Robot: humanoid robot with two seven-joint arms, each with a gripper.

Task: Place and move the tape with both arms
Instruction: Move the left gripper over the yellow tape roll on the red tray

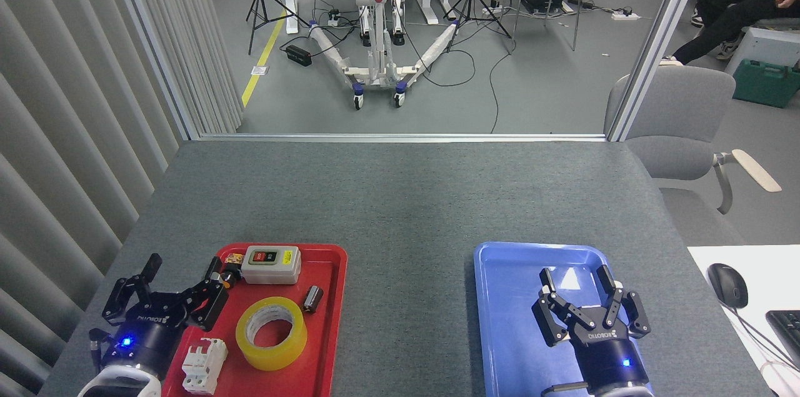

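The tape (271, 332), a wide translucent yellow roll with a whitish core, lies flat in the red tray (331, 322), near left. Left gripper (182, 273) fingers spread, just left of it. Right gripper (575, 279) fingers spread over the blue tray (500, 322).

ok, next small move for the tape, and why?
Probably swing the left gripper right and over the tape, then lower. The tape lies flat in the red tray, untouched; that gripper is open at the tray's left edge, nearest it. The right gripper hangs open over the blue tray, which looks bare.
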